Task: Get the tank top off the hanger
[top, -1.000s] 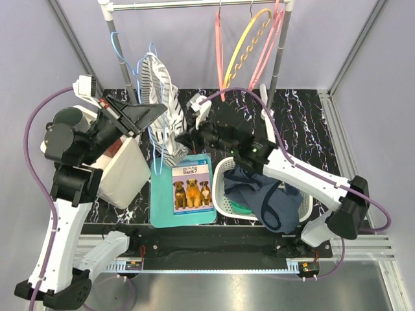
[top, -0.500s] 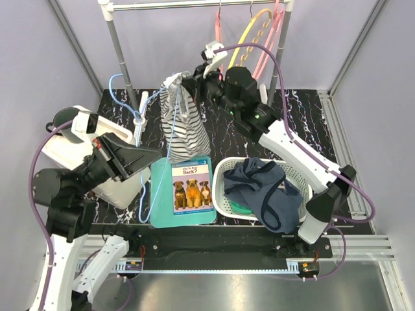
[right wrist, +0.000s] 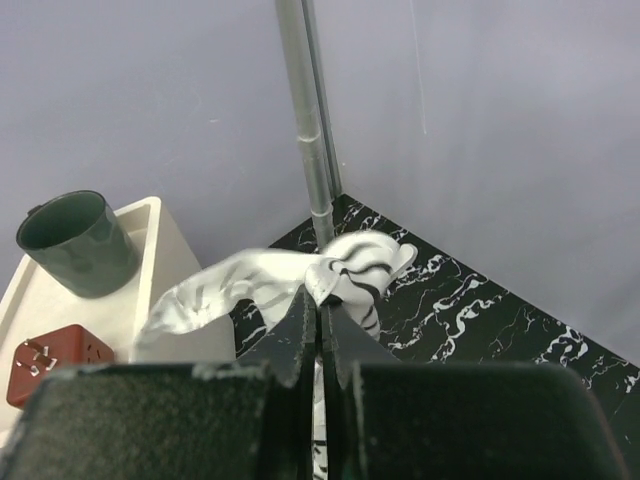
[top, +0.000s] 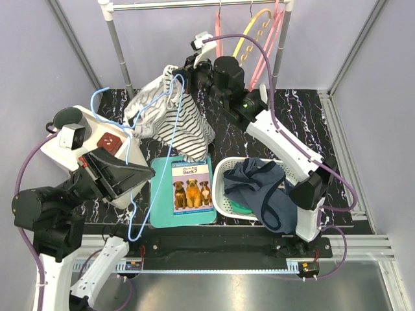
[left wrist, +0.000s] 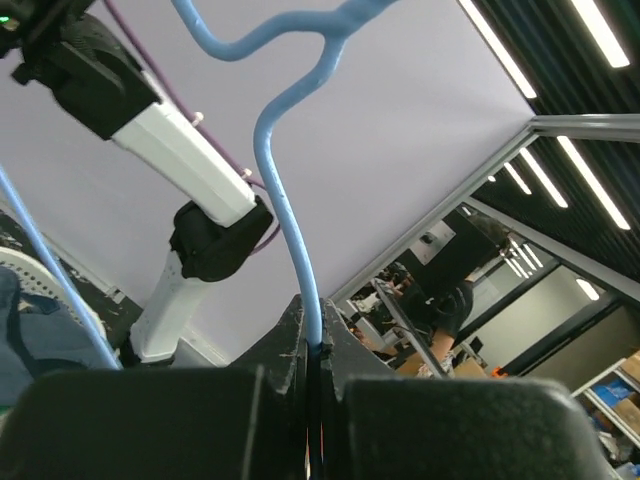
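Observation:
The tank top [top: 174,123], white with black stripes, hangs bunched over the black marble table, and my right gripper [top: 183,76] is shut on its top edge, high near the rack. In the right wrist view the cloth [right wrist: 350,262] is pinched at the jaws of the right gripper [right wrist: 320,305]. The light blue wire hanger [top: 131,194] stretches from the garment's top down to the near left. My left gripper [top: 144,170] is shut on it; in the left wrist view the hanger wire [left wrist: 285,190] rises from the left gripper [left wrist: 315,325]. The wire crosses the cloth's front.
A white bin [top: 133,188] at left holds a dark green cup [top: 65,120] and a dark red box [top: 108,141]. A teal tray [top: 159,194] carries a dog book [top: 192,184]. A white basket [top: 227,170] holds navy clothes [top: 266,191]. Pink and yellow hangers [top: 249,45] hang on the rack [top: 194,4].
My left arm has pulled the blue hanger toward the near side. My right gripper has lifted the tank top up and back, and the cloth has spread out leftward.

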Robot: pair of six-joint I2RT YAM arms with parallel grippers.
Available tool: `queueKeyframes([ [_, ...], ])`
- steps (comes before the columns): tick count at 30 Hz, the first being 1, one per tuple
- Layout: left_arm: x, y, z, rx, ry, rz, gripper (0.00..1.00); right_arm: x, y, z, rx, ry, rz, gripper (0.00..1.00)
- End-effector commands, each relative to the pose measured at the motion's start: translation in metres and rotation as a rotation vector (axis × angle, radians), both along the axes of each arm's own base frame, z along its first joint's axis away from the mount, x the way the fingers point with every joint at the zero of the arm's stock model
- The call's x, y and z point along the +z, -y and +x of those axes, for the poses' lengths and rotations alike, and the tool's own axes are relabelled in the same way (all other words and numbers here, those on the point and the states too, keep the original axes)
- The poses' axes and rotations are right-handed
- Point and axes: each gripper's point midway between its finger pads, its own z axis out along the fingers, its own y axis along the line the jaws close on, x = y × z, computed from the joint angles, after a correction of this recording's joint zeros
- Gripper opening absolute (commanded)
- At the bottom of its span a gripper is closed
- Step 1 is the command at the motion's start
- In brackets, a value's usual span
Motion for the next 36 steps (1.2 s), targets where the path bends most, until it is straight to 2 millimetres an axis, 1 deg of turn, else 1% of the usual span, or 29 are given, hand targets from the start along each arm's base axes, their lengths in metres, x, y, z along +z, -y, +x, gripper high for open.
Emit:
queueKeyframes([
  [1, 0.005, -0.008, 0.000, 0.127, 0.067, 0.082, 0.00, 0.066, 0.024, -0.026, 0.018, 0.083, 0.087, 0.00],
  [2, 0.004, -0.011, 0.004, 0.190, 0.131, 0.128, 0.00, 0.083, 0.035, -0.039, 0.028, 0.101, 0.109, 0.00],
  [3, 0.007, -0.019, 0.007, 0.266, 0.113, 0.147, 0.00, 0.082, 0.038, -0.045, 0.035, 0.091, 0.106, 0.00],
  [4, 0.007, -0.024, 0.010, 0.313, 0.122, 0.164, 0.00, 0.104, 0.053, -0.062, 0.046, 0.115, 0.139, 0.00],
  [5, 0.005, -0.028, 0.014, 0.361, 0.152, 0.191, 0.00, 0.111, 0.057, -0.074, 0.072, 0.123, 0.148, 0.00],
  [6, 0.004, -0.034, 0.018, 0.414, 0.145, 0.197, 0.00, 0.113, 0.062, -0.082, 0.089, 0.117, 0.146, 0.00],
  [7, 0.003, -0.036, 0.021, 0.434, 0.146, 0.204, 0.00, 0.133, 0.078, -0.103, 0.109, 0.139, 0.182, 0.00],
  [9, -0.002, -0.038, 0.031, 0.467, 0.145, 0.224, 0.00, 0.142, 0.088, -0.127, 0.163, 0.146, 0.190, 0.00],
  [10, -0.004, -0.038, 0.035, 0.473, 0.143, 0.230, 0.00, 0.159, 0.104, -0.148, 0.178, 0.171, 0.218, 0.00],
  [12, -0.010, -0.034, 0.045, 0.467, 0.124, 0.252, 0.00, 0.166, 0.117, -0.169, 0.212, 0.180, 0.225, 0.00],
  [13, -0.012, -0.034, 0.049, 0.467, 0.118, 0.259, 0.00, 0.179, 0.133, -0.186, 0.217, 0.206, 0.244, 0.00],
  [15, -0.015, -0.031, 0.057, 0.464, 0.112, 0.276, 0.00, 0.186, 0.146, -0.202, 0.227, 0.216, 0.247, 0.00],
  [16, -0.015, -0.031, 0.059, 0.466, 0.112, 0.278, 0.00, 0.193, 0.158, -0.213, 0.222, 0.242, 0.251, 0.00],
  [18, -0.015, -0.031, 0.064, 0.477, 0.116, 0.281, 0.00, 0.197, 0.171, -0.217, 0.186, 0.260, 0.240, 0.00],
  [19, -0.015, -0.032, 0.063, 0.479, 0.120, 0.278, 0.00, 0.201, 0.181, -0.221, 0.158, 0.286, 0.235, 0.00],
  [20, -0.015, -0.031, 0.064, 0.480, 0.121, 0.278, 0.00, 0.201, 0.187, -0.216, 0.113, 0.285, 0.233, 0.00],
  [21, -0.015, -0.032, 0.063, 0.479, 0.127, 0.276, 0.00, 0.193, 0.191, -0.212, 0.084, 0.270, 0.210, 0.00],
  [22, -0.015, -0.032, 0.063, 0.480, 0.131, 0.277, 0.00, 0.192, 0.196, -0.212, 0.059, 0.276, 0.203, 0.00],
  [23, -0.016, -0.031, 0.062, 0.478, 0.134, 0.277, 0.00, 0.182, 0.197, -0.203, 0.022, 0.254, 0.187, 0.00],
  [25, -0.017, -0.032, 0.063, 0.481, 0.136, 0.282, 0.00, 0.176, 0.202, -0.199, -0.009, 0.250, 0.175, 0.00],
  [26, -0.017, -0.032, 0.063, 0.480, 0.135, 0.281, 0.00, 0.169, 0.200, -0.195, -0.022, 0.239, 0.163, 0.00],
  [28, -0.018, -0.031, 0.063, 0.473, 0.136, 0.283, 0.00, 0.165, 0.204, -0.191, -0.053, 0.236, 0.151, 0.00],
  [29, -0.018, -0.030, 0.063, 0.471, 0.136, 0.283, 0.00, 0.161, 0.203, -0.188, -0.058, 0.230, 0.142, 0.00],
  [33, -0.019, -0.030, 0.063, 0.471, 0.136, 0.285, 0.00, 0.161, 0.207, -0.179, -0.109, 0.241, 0.127, 0.00],
  [36, -0.021, -0.030, 0.065, 0.469, 0.131, 0.288, 0.00, 0.174, 0.210, -0.180, -0.116, 0.275, 0.131, 0.00],
])
